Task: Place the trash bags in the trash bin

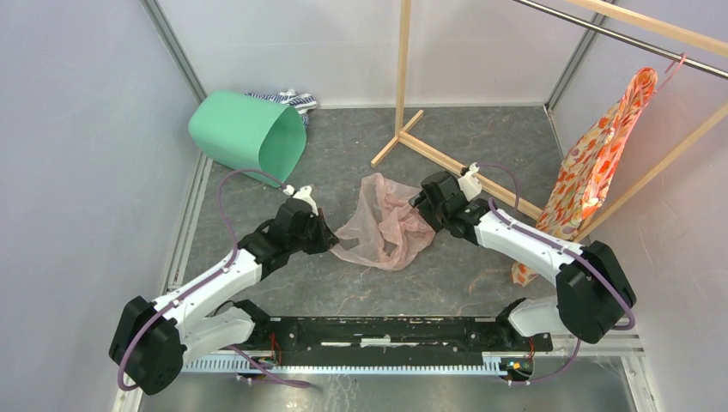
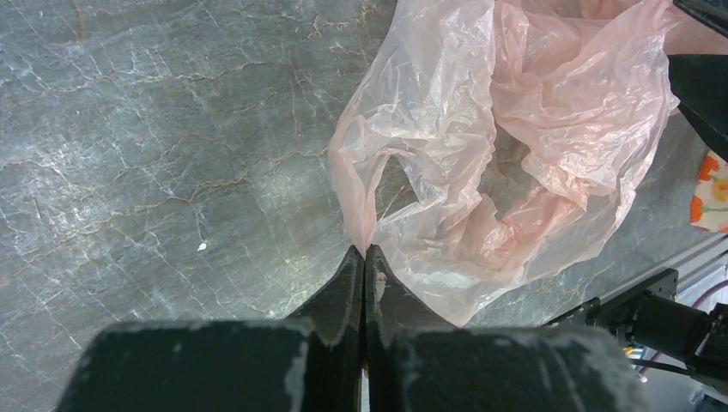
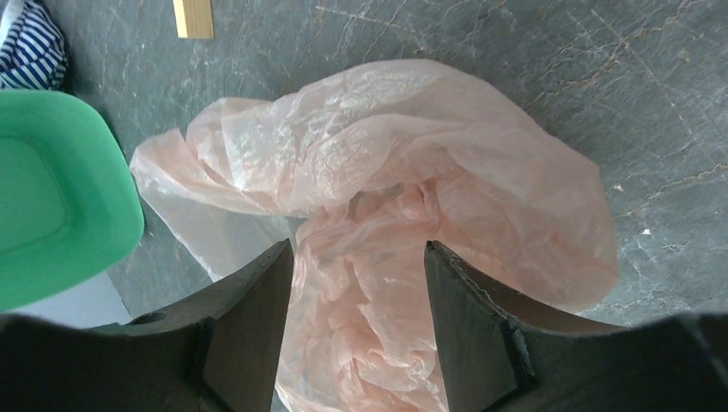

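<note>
Pink crinkly plastic bag: we count one, on the table, apart from the one tipped mint-green plastic bin. The wrist views show the left gripper pinching its edge, and the right gripper released astride it.

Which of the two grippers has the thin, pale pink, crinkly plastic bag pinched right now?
The left gripper: its fingers are shut on an edge of the pink bag. The right gripper stands open, straddling bunched plastic.
</note>
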Action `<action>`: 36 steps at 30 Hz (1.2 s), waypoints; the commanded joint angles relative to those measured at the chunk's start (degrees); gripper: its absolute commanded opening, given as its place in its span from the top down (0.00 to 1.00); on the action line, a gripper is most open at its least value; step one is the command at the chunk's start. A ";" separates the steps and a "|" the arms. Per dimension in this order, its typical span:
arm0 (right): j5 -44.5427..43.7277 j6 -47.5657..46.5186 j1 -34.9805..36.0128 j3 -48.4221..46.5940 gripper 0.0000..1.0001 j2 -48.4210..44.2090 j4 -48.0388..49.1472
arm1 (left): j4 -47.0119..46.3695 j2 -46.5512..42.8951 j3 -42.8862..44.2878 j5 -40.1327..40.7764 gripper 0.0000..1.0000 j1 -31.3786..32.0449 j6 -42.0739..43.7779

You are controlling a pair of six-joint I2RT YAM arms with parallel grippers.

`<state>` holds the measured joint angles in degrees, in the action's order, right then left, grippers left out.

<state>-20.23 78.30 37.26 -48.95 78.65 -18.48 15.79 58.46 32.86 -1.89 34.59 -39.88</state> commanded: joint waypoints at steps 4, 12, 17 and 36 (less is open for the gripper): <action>0.32 3.35 -1.40 -3.80 0.36 2.36 -0.41 | -2.24 -1.15 -0.83 -0.62 0.98 0.31 -2.49; 3.30 4.49 -2.24 -5.16 0.37 6.56 0.56 | -2.09 -1.24 -0.67 -0.02 0.98 0.40 -2.22; 3.97 2.22 -2.70 -5.89 0.61 8.23 0.87 | -1.13 -0.94 0.08 1.66 0.98 0.39 -1.69; 13.00 -61.85 5.13 -30.06 1.00 -10.74 9.55 | 9.67 6.41 57.48 0.78 0.98 -7.36 10.93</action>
<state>-6.52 30.68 36.82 -91.18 70.61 -7.79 21.02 67.00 99.68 0.40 26.87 -31.99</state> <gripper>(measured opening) 0.006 0.033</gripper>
